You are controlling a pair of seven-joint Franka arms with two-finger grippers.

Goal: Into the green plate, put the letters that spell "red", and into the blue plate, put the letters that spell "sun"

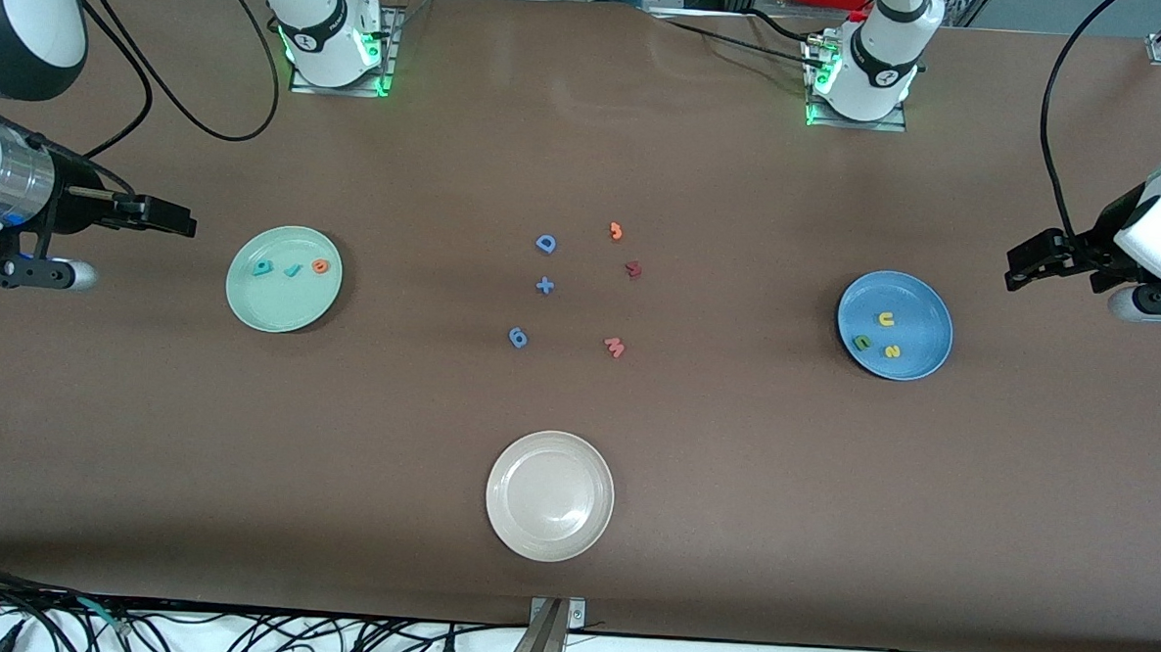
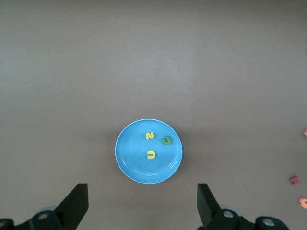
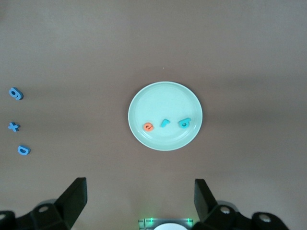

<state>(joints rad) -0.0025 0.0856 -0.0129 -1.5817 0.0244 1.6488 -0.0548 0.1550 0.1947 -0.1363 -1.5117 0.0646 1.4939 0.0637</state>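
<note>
The green plate (image 1: 282, 315) lies toward the right arm's end of the table and holds a teal "d" (image 1: 263, 269), a teal "r" (image 1: 292, 270) and an orange "e" (image 1: 319, 267). The right wrist view looks down on this green plate (image 3: 165, 95). The blue plate (image 1: 922, 304) lies toward the left arm's end and holds a yellow "u" (image 1: 886, 319), a green "n" (image 1: 862, 342) and a yellow "s" (image 1: 892, 351). My right gripper (image 1: 181, 220) (image 3: 140, 201) hangs open and empty, clear of the green plate. My left gripper (image 1: 1019, 269) (image 2: 143, 203) hangs open and empty, clear of the blue plate (image 2: 139, 168).
A cream-white plate (image 1: 548, 535) sits empty near the front edge. Loose pieces lie mid-table: a blue "D" (image 1: 545, 243), a blue plus (image 1: 544, 285), a blue "6" (image 1: 517, 337), an orange piece (image 1: 616, 232), a dark red letter (image 1: 632, 268) and a salmon "w" (image 1: 615, 346).
</note>
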